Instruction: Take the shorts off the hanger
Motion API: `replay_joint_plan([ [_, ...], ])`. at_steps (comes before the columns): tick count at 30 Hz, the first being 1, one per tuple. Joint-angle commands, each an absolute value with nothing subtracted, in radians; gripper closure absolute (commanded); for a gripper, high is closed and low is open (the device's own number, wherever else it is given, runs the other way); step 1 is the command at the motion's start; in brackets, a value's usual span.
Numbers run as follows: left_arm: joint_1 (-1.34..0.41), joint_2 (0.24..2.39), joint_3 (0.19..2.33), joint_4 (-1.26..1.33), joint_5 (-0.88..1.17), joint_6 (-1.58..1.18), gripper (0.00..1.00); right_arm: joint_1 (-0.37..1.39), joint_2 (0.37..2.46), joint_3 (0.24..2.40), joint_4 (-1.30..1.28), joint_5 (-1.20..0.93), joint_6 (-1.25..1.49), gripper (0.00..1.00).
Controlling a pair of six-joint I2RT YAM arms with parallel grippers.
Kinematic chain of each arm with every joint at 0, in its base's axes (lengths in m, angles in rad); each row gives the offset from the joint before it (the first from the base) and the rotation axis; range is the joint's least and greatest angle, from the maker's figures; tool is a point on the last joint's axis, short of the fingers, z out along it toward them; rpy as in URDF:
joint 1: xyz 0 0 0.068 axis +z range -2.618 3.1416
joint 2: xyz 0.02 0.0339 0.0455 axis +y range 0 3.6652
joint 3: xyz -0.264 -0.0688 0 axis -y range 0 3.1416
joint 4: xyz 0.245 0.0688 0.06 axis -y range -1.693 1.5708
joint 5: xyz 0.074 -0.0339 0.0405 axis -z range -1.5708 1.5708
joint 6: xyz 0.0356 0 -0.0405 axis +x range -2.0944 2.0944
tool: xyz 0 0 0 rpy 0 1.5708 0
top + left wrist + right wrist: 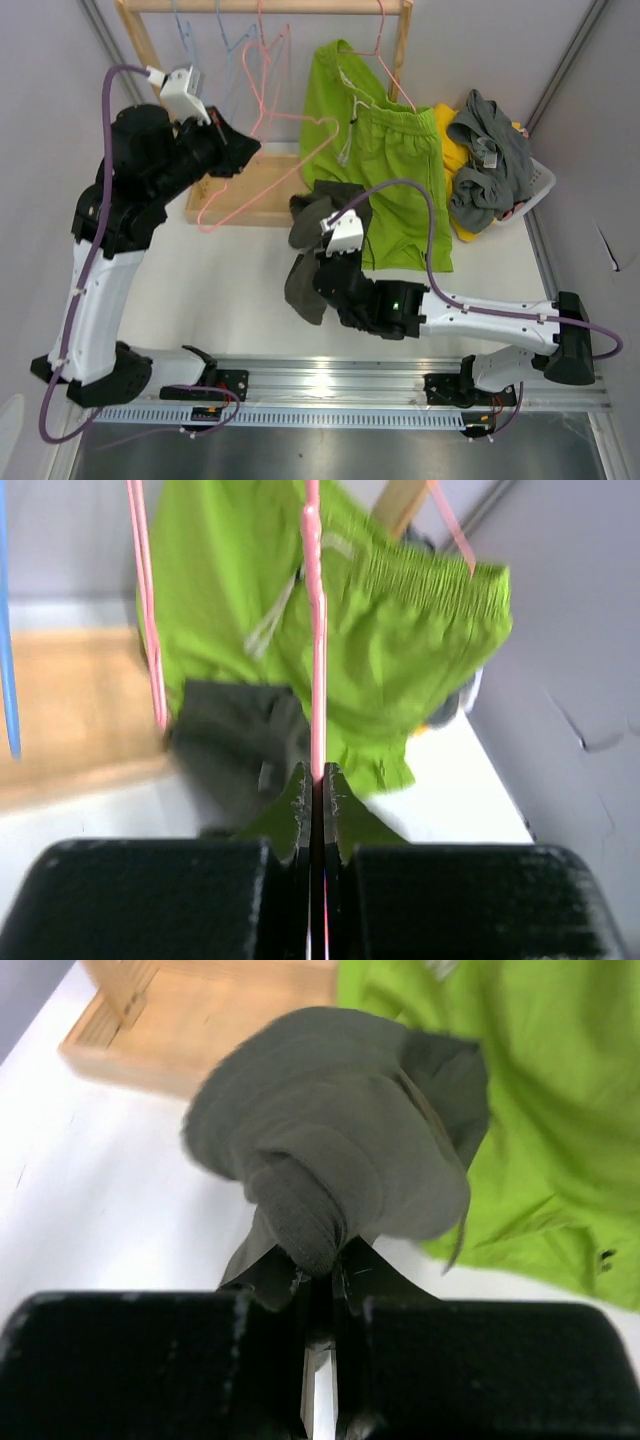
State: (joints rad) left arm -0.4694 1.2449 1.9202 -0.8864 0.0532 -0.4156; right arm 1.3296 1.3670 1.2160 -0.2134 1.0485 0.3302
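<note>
My left gripper [237,150] [317,780] is shut on the thin wire of an empty pink hanger [262,172] [316,630], out in front of the rack. My right gripper [318,262] [320,1260] is shut on a bunched pair of dark grey shorts [318,212] [340,1130] and holds it above the white table. The lime green shorts [390,165] [400,630] [540,1110] hang on another pink hanger [385,60], just right of the grey pair. Yellow shorts [453,160] lie in the basket. The pink patterned shorts cannot be made out.
A wooden rail [270,7] runs across the back with blue hangers [228,45] on it. The rack's wooden base [250,190] [200,1020] sits on the table. A white basket [540,180] at the right holds a grey garment [485,160]. Grey walls stand on both sides.
</note>
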Motion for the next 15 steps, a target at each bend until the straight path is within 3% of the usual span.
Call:
replay_joint_plan([
  [1,-0.479,1.392,2.11,-0.883,-0.027,-0.367,1.0,1.441,1.324,1.167,-0.284,1.078,0.489,1.0],
  [6,-0.479,1.642,2.496,-0.94,-0.081,-0.319,1.0,1.581,1.354,1.117,-0.492,1.138,0.786,1.0],
  [15,-0.477,1.776,2.525,-0.74,-0.188,-0.264,1.0,1.677,1.382,1.105,-0.66,1.146,0.954,1.0],
])
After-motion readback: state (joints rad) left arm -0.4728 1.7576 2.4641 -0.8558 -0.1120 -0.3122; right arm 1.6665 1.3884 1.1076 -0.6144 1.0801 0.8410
